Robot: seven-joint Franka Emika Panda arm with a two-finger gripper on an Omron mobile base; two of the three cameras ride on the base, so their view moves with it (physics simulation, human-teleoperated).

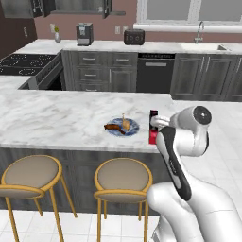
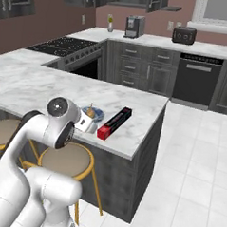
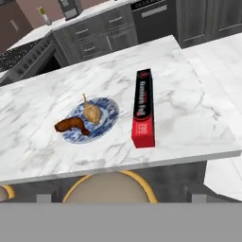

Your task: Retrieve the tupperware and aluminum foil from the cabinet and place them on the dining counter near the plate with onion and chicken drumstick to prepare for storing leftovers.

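Nearest the hand camera, a round stool seat with a yellow rim (image 3: 111,186) sits under the edge of the dining worktop (image 3: 198,118). On that white, grey-veined marble lies the aluminum foil carton (image 3: 143,108), flat, black along its length with its red end toward the stools, its long side running roughly parallel to the worktop's free end. Just beside it, apart from it, is the blue-rimmed plate (image 3: 106,122), carrying the brown chicken drumstick (image 3: 72,125) and a pale onion (image 3: 91,112) with its stalk up. From the right base camera the carton (image 2: 114,122) lies near the worktop corner, the plate (image 2: 98,114) partly hidden behind the arm. I cannot tell whether the fingers are spread or pressed together. Beyond the island stand a dishwasher (image 1: 154,71), a toaster (image 1: 134,36) and a coffee machine (image 1: 84,34) on the wall counter.
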